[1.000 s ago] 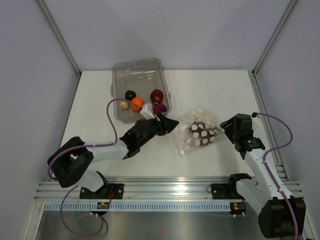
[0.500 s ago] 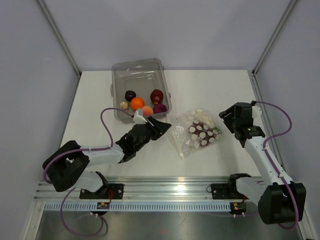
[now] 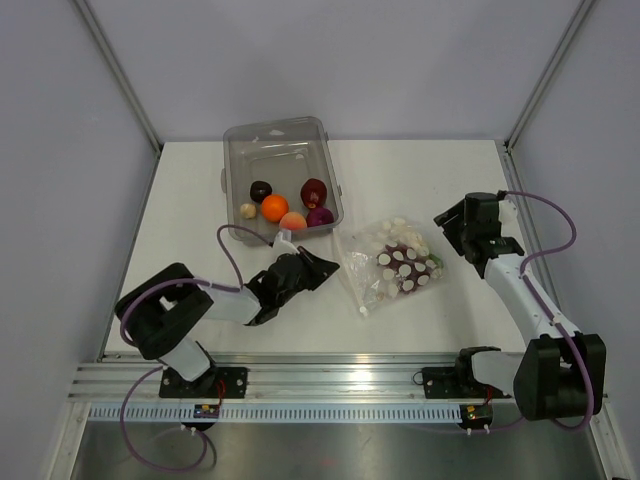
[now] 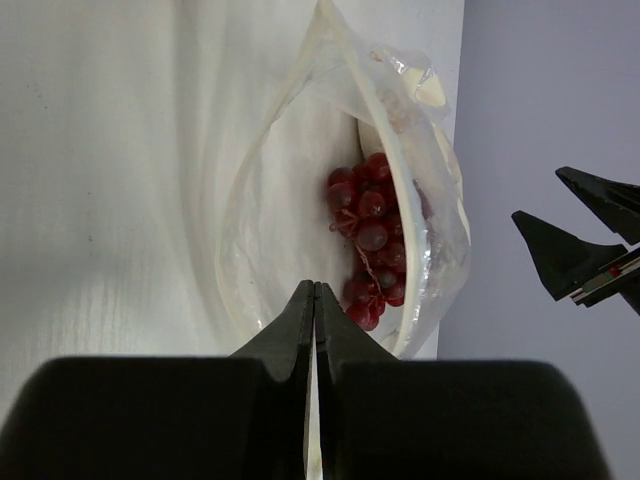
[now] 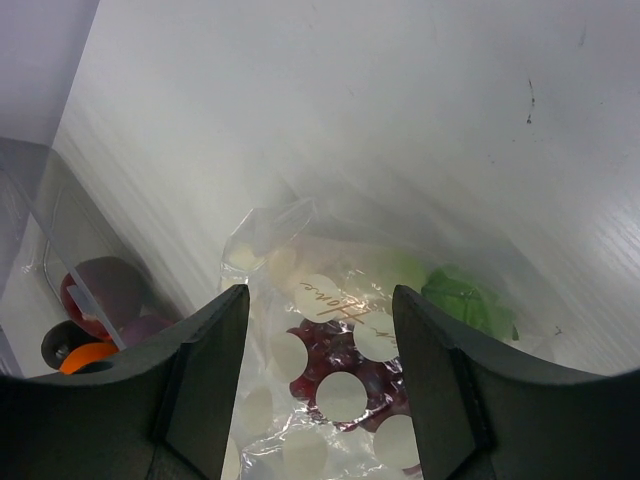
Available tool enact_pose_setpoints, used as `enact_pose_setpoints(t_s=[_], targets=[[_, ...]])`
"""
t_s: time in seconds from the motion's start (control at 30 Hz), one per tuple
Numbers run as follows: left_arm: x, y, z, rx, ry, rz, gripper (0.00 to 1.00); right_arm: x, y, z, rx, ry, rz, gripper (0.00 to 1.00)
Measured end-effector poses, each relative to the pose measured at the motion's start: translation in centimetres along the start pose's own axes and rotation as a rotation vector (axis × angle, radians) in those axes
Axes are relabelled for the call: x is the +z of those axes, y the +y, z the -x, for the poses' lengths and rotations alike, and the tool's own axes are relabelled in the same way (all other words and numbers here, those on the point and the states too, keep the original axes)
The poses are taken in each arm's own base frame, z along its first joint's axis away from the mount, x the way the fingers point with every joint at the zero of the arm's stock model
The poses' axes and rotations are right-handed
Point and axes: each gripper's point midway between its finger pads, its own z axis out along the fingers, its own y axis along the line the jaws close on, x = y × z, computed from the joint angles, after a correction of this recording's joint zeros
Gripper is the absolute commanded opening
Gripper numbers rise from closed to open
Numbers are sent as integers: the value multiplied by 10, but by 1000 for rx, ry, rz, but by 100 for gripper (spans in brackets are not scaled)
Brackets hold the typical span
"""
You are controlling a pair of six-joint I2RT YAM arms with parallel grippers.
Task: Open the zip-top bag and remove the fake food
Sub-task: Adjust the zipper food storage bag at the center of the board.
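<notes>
Both flank zip-top bag [image 3: 392,265]: left claw [image 4: 315,287] pressed together at mouth, right claw [image 5: 320,293] spread.

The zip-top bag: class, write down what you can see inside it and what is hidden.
Inside the zip-top bag lies a bunch of dark red grapes, with a green piece beside it. The bag's printed white dots and creased plastic cover the rest.
</notes>
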Motion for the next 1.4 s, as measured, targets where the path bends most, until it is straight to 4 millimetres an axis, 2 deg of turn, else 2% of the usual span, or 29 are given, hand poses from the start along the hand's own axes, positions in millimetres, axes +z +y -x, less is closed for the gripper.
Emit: enact_pose_setpoints(t_s=[0.13,0.3,0.43,0.73,0.97,1.13,1.23,1.4], targets=[[3,7,-4,7,11,14,0,2,3,0,2,1,13,67],[-1,-1,-2,46,1,-50,0,2,9,2,6,-6,36,67],[-5,7,-1,54,-5,-54,0,2,12,1,7,0,52,67],[-8,-7,7,74,-23,-123,0,1,12,0,9,-1,62,67],[-14,-1,15,-15,-31,-117,0,3,6,-4,7,7,53,67],[-9,3,12,-62,-24,-123,0,3,4,-8,6,18,53,67],[-2,10,6,-110,-17,-137,0,3,5,-9,6,22,57,67],[11,49,-13,-162,35,-54,0,3,5,-9,6,23,60,67]])
